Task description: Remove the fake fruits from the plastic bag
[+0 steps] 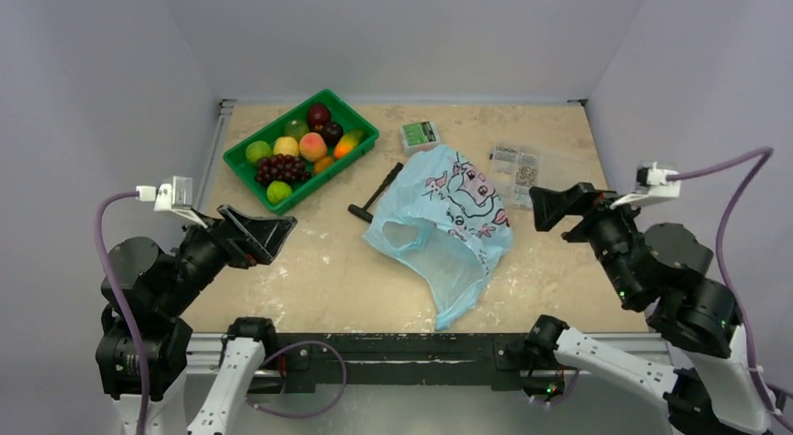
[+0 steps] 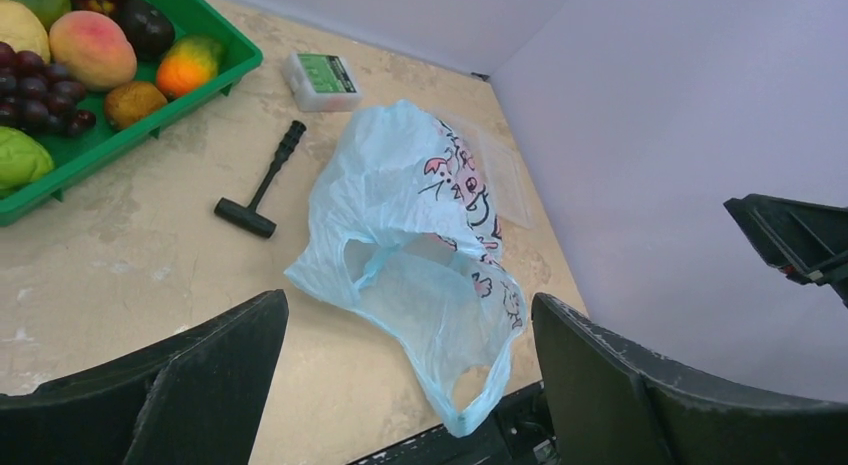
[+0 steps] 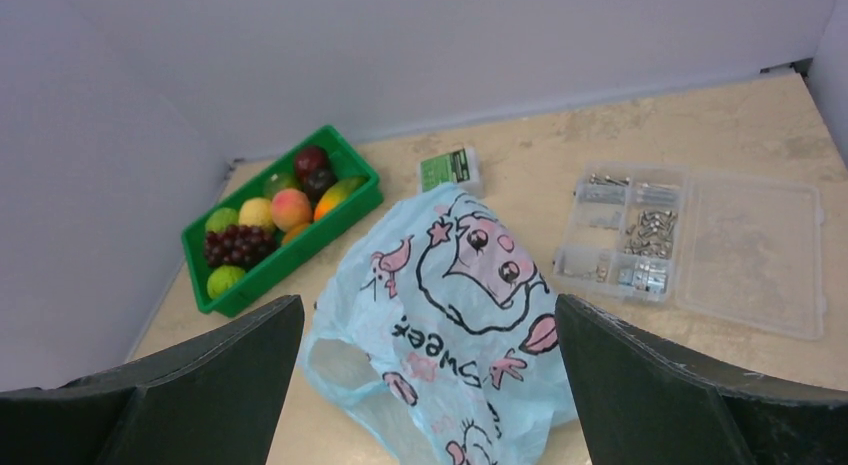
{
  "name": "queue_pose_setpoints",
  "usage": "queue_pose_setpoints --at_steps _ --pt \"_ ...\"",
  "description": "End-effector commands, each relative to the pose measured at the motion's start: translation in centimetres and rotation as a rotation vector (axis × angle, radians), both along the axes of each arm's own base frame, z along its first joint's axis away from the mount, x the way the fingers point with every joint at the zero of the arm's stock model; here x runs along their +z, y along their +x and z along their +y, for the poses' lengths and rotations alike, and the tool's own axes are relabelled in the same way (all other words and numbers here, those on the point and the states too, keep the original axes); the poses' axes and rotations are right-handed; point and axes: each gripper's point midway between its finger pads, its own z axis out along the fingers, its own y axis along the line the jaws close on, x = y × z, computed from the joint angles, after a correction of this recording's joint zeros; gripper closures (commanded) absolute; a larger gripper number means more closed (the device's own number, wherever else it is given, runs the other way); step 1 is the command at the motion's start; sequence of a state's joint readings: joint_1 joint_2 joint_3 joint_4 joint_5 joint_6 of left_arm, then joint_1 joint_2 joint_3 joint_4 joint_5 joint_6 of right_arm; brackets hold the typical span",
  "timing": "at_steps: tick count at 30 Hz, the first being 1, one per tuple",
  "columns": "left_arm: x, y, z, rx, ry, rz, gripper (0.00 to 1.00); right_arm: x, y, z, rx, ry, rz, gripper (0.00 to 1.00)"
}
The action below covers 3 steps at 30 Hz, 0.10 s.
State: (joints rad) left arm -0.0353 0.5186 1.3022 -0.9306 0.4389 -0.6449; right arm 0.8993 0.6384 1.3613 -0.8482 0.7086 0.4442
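Note:
The light-blue plastic bag (image 1: 447, 224) with pink-and-black cartoon prints lies crumpled in the middle of the table; it also shows in the left wrist view (image 2: 415, 235) and the right wrist view (image 3: 460, 315). No fruit shows inside it. Several fake fruits (image 1: 299, 147) lie in the green tray (image 1: 363, 124) at the back left: a grape bunch (image 1: 281, 167), a peach (image 1: 312, 146), green round ones and a lemon. My left gripper (image 1: 271, 231) is open and empty, left of the bag. My right gripper (image 1: 554, 209) is open and empty, right of the bag.
A black T-shaped tool (image 1: 377, 196) lies between the tray and the bag. A small clear box with a green label (image 1: 420, 134) sits behind the bag. A clear compartment box of small metal parts (image 1: 519, 168) lies at the back right. Grey walls enclose the table.

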Motion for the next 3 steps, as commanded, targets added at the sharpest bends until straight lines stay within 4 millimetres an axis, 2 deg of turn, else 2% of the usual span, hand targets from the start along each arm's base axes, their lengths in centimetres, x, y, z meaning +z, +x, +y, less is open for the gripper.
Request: queue_pose_setpoints --at_steps 1,3 --pt "0.71 0.12 0.58 0.020 0.052 -0.031 0.07 2.03 -0.03 -1.93 -0.055 0.015 -0.124 0.01" --pt "0.72 0.22 0.65 0.022 0.059 -0.034 0.07 1.60 0.33 -2.44 -0.105 -0.005 -0.088 0.01"
